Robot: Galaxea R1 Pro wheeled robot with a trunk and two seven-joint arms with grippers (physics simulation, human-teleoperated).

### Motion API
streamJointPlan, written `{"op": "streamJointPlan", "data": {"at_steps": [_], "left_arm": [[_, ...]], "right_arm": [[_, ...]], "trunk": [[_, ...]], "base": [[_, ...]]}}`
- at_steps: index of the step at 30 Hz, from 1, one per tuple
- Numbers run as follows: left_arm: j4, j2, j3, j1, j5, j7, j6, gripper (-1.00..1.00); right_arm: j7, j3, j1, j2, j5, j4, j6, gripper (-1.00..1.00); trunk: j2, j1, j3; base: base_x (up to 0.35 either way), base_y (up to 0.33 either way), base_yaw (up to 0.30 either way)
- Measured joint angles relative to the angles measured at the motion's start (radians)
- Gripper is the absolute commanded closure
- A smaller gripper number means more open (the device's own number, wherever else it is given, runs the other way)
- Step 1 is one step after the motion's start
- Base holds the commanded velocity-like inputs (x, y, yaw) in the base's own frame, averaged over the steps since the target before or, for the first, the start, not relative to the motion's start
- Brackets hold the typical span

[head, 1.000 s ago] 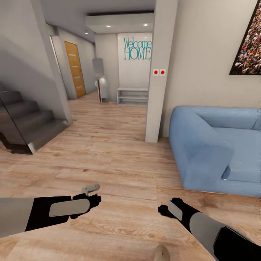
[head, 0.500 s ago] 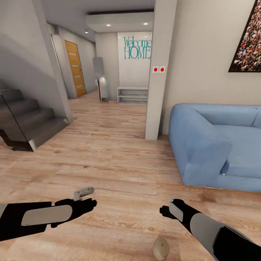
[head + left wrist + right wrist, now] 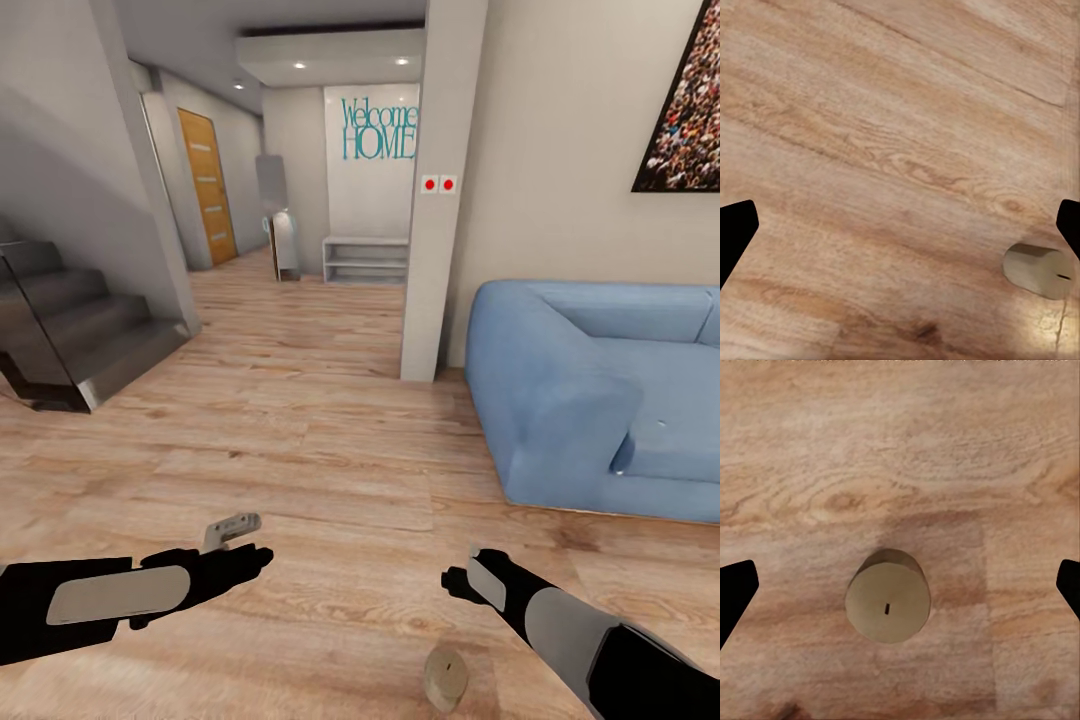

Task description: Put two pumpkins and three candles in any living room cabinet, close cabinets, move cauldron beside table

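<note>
On the wood floor (image 3: 330, 480), candle (image 3: 888, 595) upright, wick up, below wide-open, empty right gripper (image 3: 900, 585); left gripper (image 3: 900, 225) likewise.

Stubby beige candle (image 3: 445, 677), dark wick up, seemingly upright on wood floor (image 3: 330, 470).

Candle (image 3: 445, 678) upright on floor (image 3: 320, 470), near bottom edge of head view, just in front of the robot, between the two arms and nearer the right arm (image 3: 560, 625). Left arm (image 3: 120, 595) to its left, apart. Sofa (image 3: 590, 400) at right, against wall. Pillar (image 3: 440, 200) just left of sofa. Stairs (image 3: 70, 330) at far left. Low shelf (image 3: 366, 262) down the hallway behind the pillar.
</note>
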Motion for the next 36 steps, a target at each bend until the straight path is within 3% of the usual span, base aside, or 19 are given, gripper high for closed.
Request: {"op": "streamJointPlan", "data": {"at_steps": [14, 20, 27, 33, 36], "left_arm": [[0.0, 0.0, -0.002, 0.0, 0.0, -0.002, 0.0, -1.0], [0.0, 0.0, -0.003, 0.0, 0.0, -0.002, 0.0, -1.0], [0.0, 0.0, -0.003, 0.0, 0.002, 0.0, -0.002, -1.0], [0.0, 0.0, -0.005, 0.0, 0.002, 0.0, -0.007, -1.0], [-0.001, 0.0, -0.005, 0.0, 0.004, -0.001, -0.055, -1.0]], "right_arm": [[0.002, 0.001, 0.0, -0.001, 0.001, 0.001, -0.031, -1.0], [0.004, 0.002, 0.0, 0.002, 0.066, 0.013, -0.12, -1.0], [0.006, 0.002, 0.0, 0.004, 0.094, 0.017, -0.178, -1.0], [0.006, 0.002, 0.0, 0.005, 0.095, 0.017, -0.182, -1.0], [0.006, 0.002, 0.0, 0.006, 0.095, 0.017, -0.182, -1.0]], "trunk": [[-0.098, 0.054, -0.044], [-0.14, 0.077, -0.063], [-0.189, 0.104, -0.085], [-0.192, 0.107, -0.108], [-0.193, 0.109, -0.119]], "base": [[0.0, 0.0, 0.0], [0.0, 0.0, 0.0], [0.0, 0.0, 0.0], [0.0, 0.0, 0.0], [0.0, 0.0, 0.0]]}}
